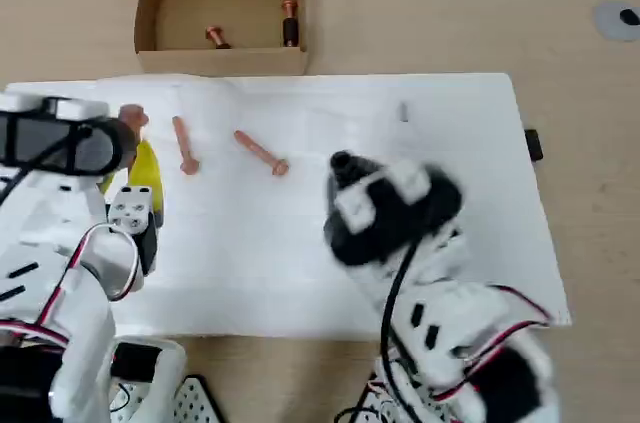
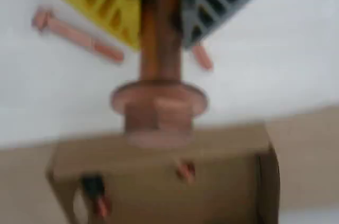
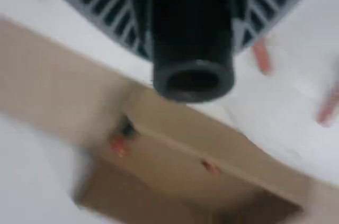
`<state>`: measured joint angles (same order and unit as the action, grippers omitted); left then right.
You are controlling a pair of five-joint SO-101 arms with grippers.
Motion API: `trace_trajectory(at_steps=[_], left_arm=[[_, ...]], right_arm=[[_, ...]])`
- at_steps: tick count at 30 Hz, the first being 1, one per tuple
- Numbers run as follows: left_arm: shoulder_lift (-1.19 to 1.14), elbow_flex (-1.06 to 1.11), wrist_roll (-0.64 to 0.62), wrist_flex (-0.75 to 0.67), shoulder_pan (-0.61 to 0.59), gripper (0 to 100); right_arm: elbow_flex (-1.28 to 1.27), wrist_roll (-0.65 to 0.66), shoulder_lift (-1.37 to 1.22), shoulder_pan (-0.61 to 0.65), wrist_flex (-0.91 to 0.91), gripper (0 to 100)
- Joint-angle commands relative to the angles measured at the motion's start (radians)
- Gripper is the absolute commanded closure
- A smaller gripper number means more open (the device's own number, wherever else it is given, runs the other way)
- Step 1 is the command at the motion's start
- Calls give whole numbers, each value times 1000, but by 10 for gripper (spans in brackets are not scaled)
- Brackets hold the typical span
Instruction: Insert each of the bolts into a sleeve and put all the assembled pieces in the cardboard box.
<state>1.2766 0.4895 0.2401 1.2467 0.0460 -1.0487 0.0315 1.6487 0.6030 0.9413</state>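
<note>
No readable text, labels or signs anywhere.

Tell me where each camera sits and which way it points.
High view: fixed above the wooden table, looking down on the white sheet, the brown cardboard box and both white arms.
Left wrist view: on the left arm, facing the box past the left gripper, shut on a copper bolt.
Right wrist view: on the right arm, facing the box past the right gripper, shut on a black tubular sleeve.
Shared: every view shows the box.
</note>
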Motion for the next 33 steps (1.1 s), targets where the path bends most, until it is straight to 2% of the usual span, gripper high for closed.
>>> trace_trajectory(at_steps=[1,5,10,13,22,29,33], left_arm=[[54,86,-2,-133,-6,991],[119,166,-32,-209,-5,991],[208,175,-377,-282,-3,991],[243,175,-496,-301,9,988],[275,167,-496,-276,256,991],[272,172,-496,-273,281,991],[271,175,-499,-206,281,991]], right_arm=[[-249,12,185,116,-210,989],[-423,18,257,211,-362,989],[-547,20,271,317,-516,989],[-588,18,271,355,-563,989],[-596,12,277,355,-571,989],[-585,12,278,354,-571,989],[-539,12,274,354,-571,989]])
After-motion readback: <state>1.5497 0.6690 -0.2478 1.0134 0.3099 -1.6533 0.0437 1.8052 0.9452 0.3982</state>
